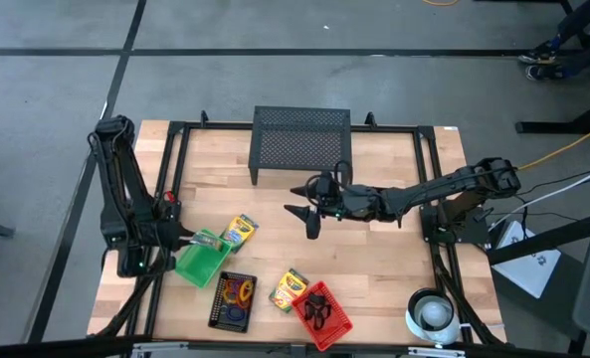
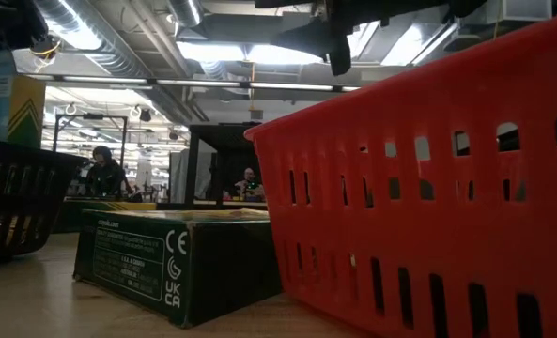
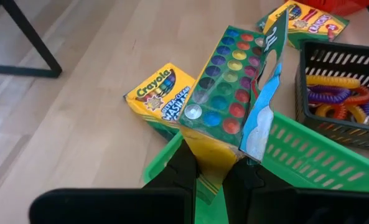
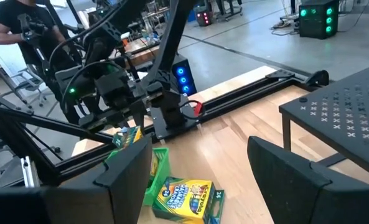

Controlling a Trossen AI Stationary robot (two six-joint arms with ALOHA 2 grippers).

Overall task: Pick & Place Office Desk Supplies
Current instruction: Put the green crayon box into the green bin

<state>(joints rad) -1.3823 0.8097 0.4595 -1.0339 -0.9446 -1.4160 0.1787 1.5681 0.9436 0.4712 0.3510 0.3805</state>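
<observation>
Your left gripper [image 1: 187,240] is sitting at about eight o'clock on the table [image 1: 394,264], right over the green basket [image 1: 201,264], and its fingers [image 3: 185,167] are pinched narrow on a paint-set box [image 3: 234,87] with rows of coloured dots, which is standing tilted above the basket's rim. Just beside that basket, toward one o'clock from it, a yellow-and-green crayon box [image 1: 239,231] is lying flat on the wood. A second crayon box [image 1: 289,290] is resting at six o'clock, between the black basket [image 1: 232,300] holding the coloured rings [image 1: 237,292] and the red basket [image 1: 324,314] holding dark clips [image 1: 316,308].

Your right gripper [image 1: 308,207] is hovering near the table's centre with its jaws spread wide and nothing between them. The black mesh stand [image 1: 300,141] is standing at twelve o'clock, just behind it. A white roll [image 1: 433,314] is sitting at four o'clock, by the table's edge.
</observation>
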